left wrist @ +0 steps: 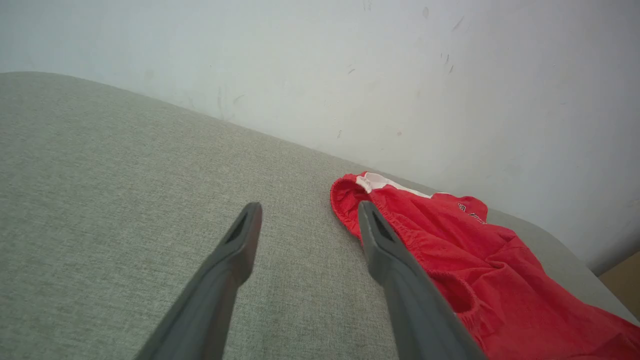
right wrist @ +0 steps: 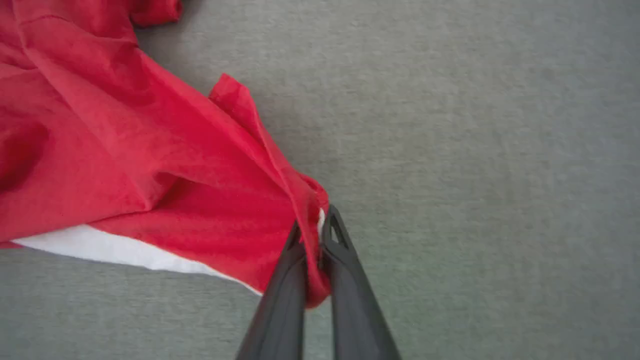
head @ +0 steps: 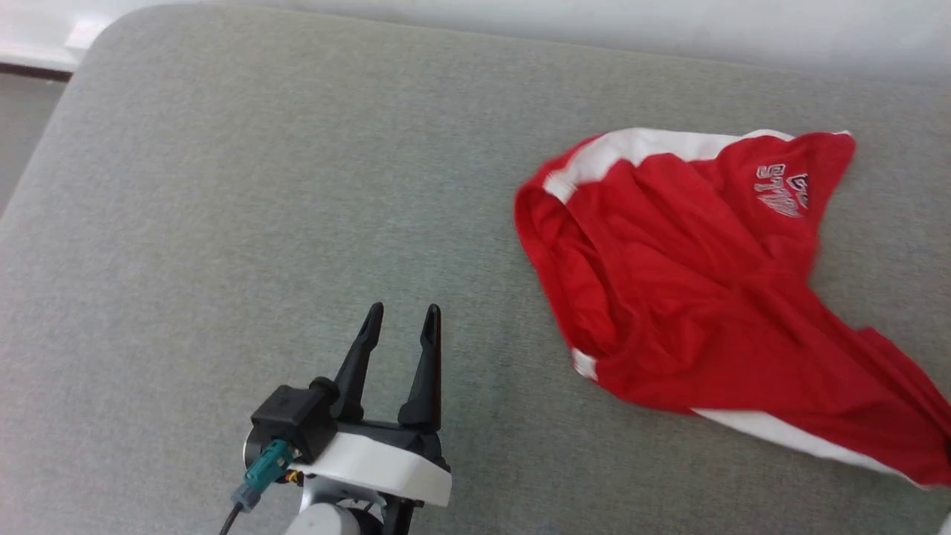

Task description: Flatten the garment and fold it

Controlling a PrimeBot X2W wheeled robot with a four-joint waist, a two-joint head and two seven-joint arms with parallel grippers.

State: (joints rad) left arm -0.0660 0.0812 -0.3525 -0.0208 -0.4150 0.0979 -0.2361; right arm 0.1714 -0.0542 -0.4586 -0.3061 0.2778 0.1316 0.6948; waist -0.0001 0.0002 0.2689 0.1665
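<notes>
On the grey fabric cushion, right of centre, lie crumpled red soft shorts with white side stripes. Right gripper clamped on a hem corner. Left gripper well apart, jaws parted, empty.

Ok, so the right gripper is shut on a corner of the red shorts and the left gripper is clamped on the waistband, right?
Not the left one. The left gripper is open and holds nothing, apart from the shorts, over the grey cushion; the head view shows it. The right gripper is shut on a corner of the shorts, as you say.
</notes>
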